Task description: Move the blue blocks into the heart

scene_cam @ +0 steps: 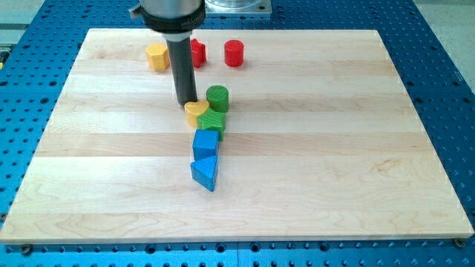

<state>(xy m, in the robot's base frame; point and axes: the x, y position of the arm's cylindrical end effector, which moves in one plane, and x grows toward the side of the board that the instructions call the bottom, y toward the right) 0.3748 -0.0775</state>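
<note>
upright rod, my tip (pixel 186 101) touching yellow heart (pixel 197 113)

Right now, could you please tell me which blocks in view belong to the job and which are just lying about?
Part of the job:
blue cube
blue triangular block
yellow heart
my tip, just above the heart

Lying about:
green cylinder
green block
yellow block
red cylinder
red block

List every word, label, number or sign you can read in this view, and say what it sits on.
No text reads clearly anywhere.
Faint pale marks run along the dark collar above the rod: too small and blurred to read.
The coloured blocks, the wooden board and the blue perforated table carry no writing.
</note>
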